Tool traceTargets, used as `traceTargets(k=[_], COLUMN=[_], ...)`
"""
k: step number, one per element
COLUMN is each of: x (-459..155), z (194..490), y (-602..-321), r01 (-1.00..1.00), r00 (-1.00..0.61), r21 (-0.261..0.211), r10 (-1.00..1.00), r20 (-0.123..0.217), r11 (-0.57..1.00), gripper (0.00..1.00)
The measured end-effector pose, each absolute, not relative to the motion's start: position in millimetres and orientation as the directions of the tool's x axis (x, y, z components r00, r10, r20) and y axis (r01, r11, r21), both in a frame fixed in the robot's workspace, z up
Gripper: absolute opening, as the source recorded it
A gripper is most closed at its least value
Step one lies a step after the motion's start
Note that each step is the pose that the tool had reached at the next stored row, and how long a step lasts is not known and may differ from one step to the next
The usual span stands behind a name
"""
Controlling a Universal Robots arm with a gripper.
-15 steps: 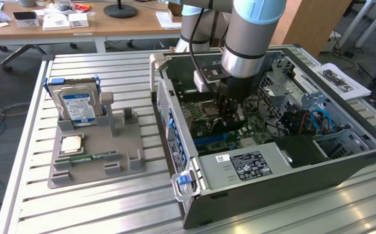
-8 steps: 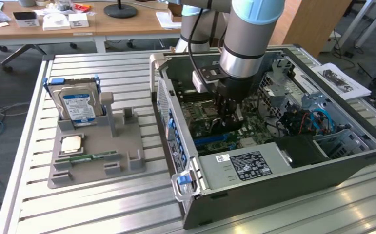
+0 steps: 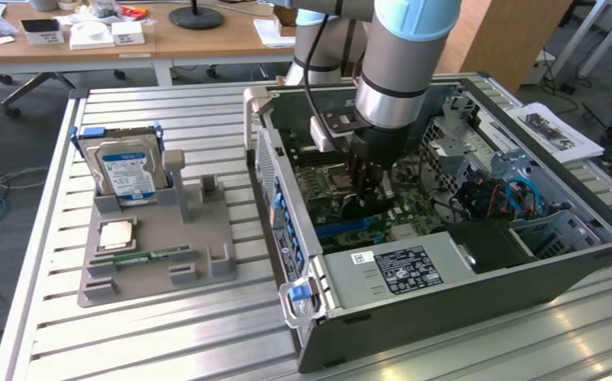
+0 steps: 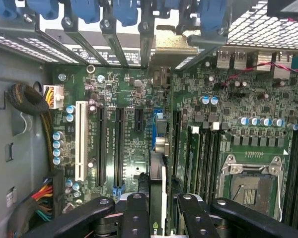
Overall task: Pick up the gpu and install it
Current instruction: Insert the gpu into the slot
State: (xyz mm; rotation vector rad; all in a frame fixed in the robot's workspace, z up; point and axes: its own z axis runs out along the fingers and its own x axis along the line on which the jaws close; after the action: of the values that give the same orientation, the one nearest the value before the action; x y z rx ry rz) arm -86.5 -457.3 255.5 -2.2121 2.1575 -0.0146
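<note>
Inside the open dark-grey computer case [image 3: 464, 305], the black end effector [image 4: 161, 201] pinches the thin dark gpu card [image 4: 158, 161] edge-on over the green motherboard [image 4: 134, 89]. It looks stiff, light and fragile, best gripped by its bare edges.

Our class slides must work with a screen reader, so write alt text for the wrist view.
The hand grips the gpu edge-on, upright over the motherboard inside a computer case, lined up among the long expansion slots. A processor socket lies to one side of the card, and bundled cables run along the case wall on the other.
</note>
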Motion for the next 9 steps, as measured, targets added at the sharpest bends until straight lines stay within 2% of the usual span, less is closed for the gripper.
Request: traceTargets(k=[9], x=[-88.2], z=[255.4], y=[-457.4], r01=[-0.999], r00=[0.026], r21=[-0.043], r10=[-0.999], r20=[-0.029], r11=[-0.024], gripper=[0.27])
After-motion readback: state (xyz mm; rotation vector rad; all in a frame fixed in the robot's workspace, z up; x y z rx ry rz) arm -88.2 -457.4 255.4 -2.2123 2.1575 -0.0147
